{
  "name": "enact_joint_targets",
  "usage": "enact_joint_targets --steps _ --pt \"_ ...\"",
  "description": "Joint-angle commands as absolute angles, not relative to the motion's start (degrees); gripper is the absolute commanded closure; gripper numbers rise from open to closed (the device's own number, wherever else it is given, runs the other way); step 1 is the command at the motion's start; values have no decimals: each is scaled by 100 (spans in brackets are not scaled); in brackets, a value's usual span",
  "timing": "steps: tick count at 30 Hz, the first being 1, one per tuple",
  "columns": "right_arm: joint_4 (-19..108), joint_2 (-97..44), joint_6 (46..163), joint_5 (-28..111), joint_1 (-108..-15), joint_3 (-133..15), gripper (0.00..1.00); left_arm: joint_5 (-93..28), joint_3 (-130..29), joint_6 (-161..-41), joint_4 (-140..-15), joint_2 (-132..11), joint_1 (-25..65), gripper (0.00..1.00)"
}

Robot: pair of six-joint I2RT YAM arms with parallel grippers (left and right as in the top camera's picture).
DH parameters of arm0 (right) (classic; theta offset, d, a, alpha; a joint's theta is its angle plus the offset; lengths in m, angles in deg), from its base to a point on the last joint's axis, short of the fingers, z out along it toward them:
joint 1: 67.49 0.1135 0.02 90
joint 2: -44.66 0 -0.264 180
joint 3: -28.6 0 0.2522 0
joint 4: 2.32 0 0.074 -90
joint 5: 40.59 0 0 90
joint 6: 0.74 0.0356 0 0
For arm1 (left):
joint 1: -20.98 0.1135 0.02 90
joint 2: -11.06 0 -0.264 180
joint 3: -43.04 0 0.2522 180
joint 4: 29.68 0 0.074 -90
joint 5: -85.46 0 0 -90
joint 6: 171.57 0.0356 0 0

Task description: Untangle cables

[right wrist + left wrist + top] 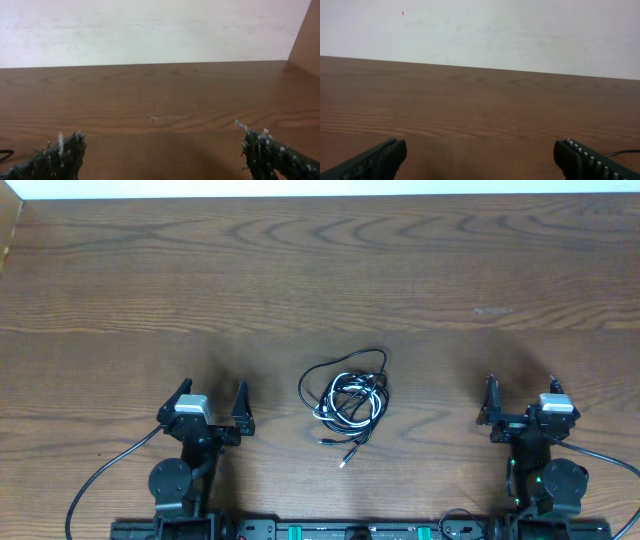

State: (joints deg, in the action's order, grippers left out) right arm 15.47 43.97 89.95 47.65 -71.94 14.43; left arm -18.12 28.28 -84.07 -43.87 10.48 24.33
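Though tangled, cables (348,400) on wood table (300,280) betw. left tool (214,387) & right tool (521,385), both spread wide.

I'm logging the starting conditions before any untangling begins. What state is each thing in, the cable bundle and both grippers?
Thin black and white cables: tangled in one loose coiled heap on the brown wooden table, with two plug ends trailing toward the robot.
Left gripper: open, empty, apart from the cables.
Right gripper: open, empty, apart from the cables.
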Motion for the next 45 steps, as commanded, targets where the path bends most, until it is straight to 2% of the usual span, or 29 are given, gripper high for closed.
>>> enact_joint_targets --steps 1,23,26,29,34,45 --pt "1574 4434 9050 4737 -7233 1452 1 -1889 2905 -8308 -4618 1079 2466 1" --pt "1525 4434 9050 4905 -7233 1452 1 -1771 2905 -8365 -4586 1079 2466 1" --pt "1311 4434 9526 4695 -7233 1452 1 -2442 2901 -8846 -4284 1079 2466 1" --pt "424 4434 9649 3725 -7233 1452 1 -3375 2813 -8903 -3377 1079 2466 1" --pt "-885 4434 9881 2975 -7233 1247 1 -3235 2144 -9596 -2984 1048 2466 1" --pt "-94 4432 9996 2783 -7233 -318 1 -3537 -277 -9792 -4024 -475 2466 1"
